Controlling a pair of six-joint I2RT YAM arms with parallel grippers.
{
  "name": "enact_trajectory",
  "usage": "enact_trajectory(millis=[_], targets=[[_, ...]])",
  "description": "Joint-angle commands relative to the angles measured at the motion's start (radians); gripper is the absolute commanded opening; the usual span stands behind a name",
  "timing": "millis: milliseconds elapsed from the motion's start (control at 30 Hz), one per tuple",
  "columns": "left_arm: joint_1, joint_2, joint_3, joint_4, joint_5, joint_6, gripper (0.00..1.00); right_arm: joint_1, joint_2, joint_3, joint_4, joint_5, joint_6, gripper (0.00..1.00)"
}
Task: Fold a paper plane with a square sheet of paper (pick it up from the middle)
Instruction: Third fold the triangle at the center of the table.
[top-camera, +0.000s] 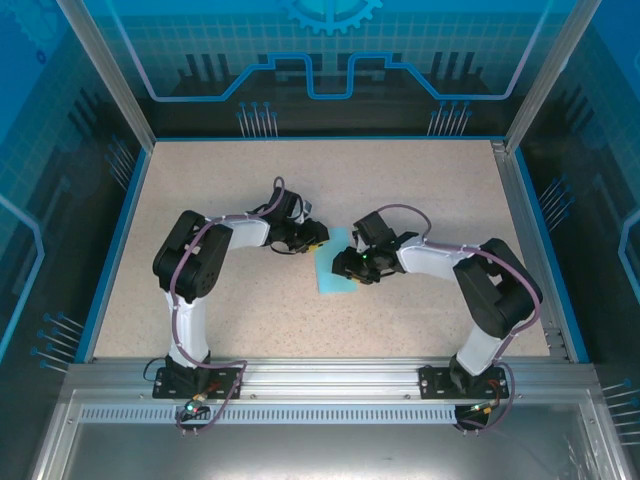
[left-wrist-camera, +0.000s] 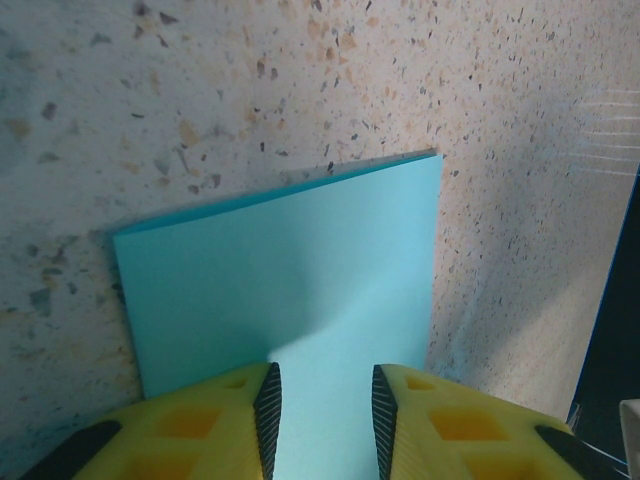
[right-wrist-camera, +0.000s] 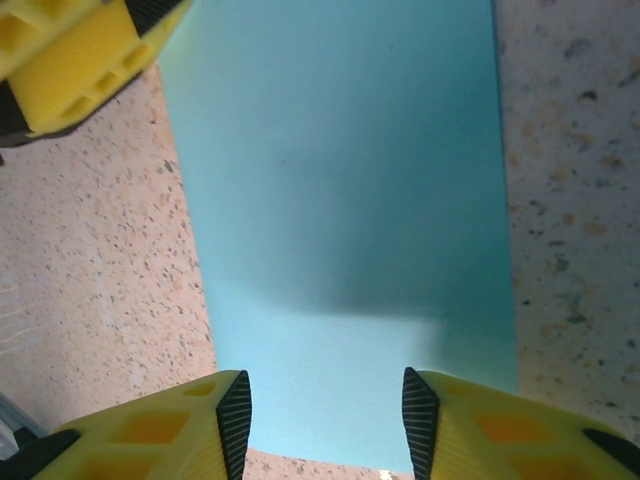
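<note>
Paper sheet (top-camera: 331, 276), folded into a 2-layer rectangle, lies flat at the middle of the table (top-camera: 450, 200). Its long axis runs from the table's far side toward the near side. The left gripper (left-wrist-camera: 324, 372) hangs over its far-left part and the right gripper (right-wrist-camera: 325, 378) over its right part. Both have jaws parted, grasping nothing, and crowd the sheet from 2 sides.

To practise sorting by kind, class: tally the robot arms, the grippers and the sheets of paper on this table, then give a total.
Robot arms: 2 (left arm, right arm)
Grippers: 2 (left gripper, right gripper)
Light-blue paper sheet: 1
Total: 5
</note>
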Motion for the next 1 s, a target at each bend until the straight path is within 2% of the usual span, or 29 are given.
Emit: enact_trajectory(millis=[0, 300, 567, 967], targets=[[0.005, 0.017, -0.040, -0.094, -0.046, 0.003, 0.34, -0.007, -0.053, 0.018, -0.032, 0.008, -0.022, 0.47], [0.005, 0.019, -0.026, -0.103, -0.042, 0.007, 0.34, 0.064, -0.134, -0.136, 0.097, -0.060, 0.116, 0.47], [0.005, 0.019, -0.029, -0.107, -0.046, 0.008, 0.34, 0.136, -0.073, -0.147, 0.224, -0.091, 0.201, 0.47], [0.005, 0.022, -0.028, -0.104, -0.044, 0.008, 0.35, 0.182, -0.012, -0.160, 0.289, -0.018, 0.298, 0.48]])
